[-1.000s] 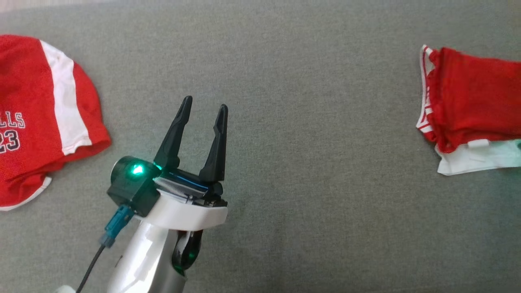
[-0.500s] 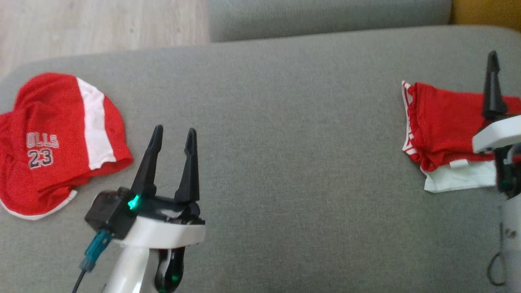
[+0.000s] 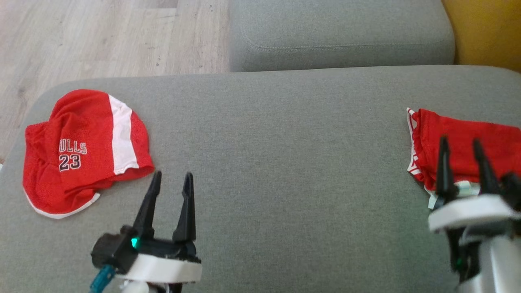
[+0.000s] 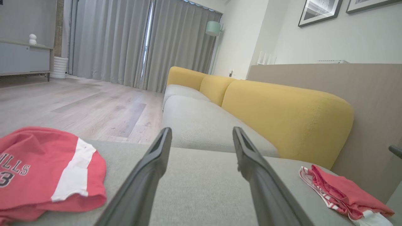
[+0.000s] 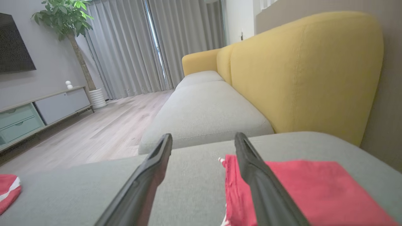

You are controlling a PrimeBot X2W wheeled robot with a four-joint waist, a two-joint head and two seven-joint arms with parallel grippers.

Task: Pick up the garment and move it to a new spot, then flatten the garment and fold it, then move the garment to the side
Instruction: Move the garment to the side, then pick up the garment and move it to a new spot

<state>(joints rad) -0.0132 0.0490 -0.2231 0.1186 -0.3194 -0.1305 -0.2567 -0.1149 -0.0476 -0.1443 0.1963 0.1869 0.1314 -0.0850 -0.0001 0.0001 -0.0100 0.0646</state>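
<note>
Shorts (image 3: 81, 150), crumpled red and white, lie at the left end of the cushion (image 3: 285, 162). The left gripper (image 3: 172, 176) has its fingers spread wide with nothing between them, tips pointing forward. The shorts sit just left of and ahead of those tips, the nearest hem close beside the left finger. The right gripper (image 3: 460, 140), equally wide and empty, hovers at the edge of a folded garment (image 3: 460, 126) well apart. The left arm looks far nearer, and the heap shows no clear long axis.

Home living room: grey sofa (image 5: 204, 113) with yellow back (image 5: 301, 72), curtains (image 5: 132, 47), potted plant (image 5: 69, 18), sideboard (image 5: 40, 110), framed pictures (image 4: 318, 12), wood floor (image 4: 78, 106).
</note>
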